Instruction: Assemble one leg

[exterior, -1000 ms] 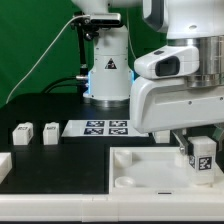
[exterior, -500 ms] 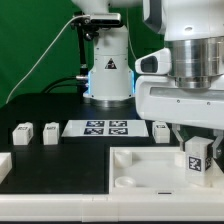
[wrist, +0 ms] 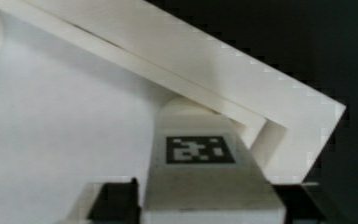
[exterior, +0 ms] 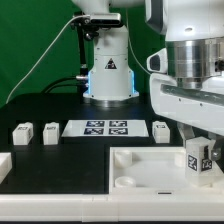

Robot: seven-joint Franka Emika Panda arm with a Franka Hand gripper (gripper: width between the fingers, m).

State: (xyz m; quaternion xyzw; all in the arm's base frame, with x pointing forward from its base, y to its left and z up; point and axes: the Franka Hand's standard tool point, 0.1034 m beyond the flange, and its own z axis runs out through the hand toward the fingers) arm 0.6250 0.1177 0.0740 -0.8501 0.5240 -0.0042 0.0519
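My gripper point(exterior: 196, 138) is shut on a leg point(exterior: 200, 160), a small white block with a black-and-white tag. It holds the leg upright over the near right corner of the large white tabletop point(exterior: 140, 165); I cannot tell whether the leg touches it. In the wrist view the leg point(wrist: 201, 165) sits between the black fingers point(wrist: 114, 205), close to the tabletop's raised corner rim point(wrist: 247, 95). Three more legs lie on the black table: two at the exterior view's left point(exterior: 21, 133) point(exterior: 50, 131) and one right of the marker board point(exterior: 160, 129).
The marker board point(exterior: 100, 128) lies flat behind the tabletop. The arm's base point(exterior: 108, 75) stands at the back centre. Another white part point(exterior: 4, 165) lies at the left edge of the exterior view.
The gripper and held leg have turned about the leg's upright axis, with the leg staying in about the same place. The arm's body has moved aside and uncovered the leg right of the marker board.
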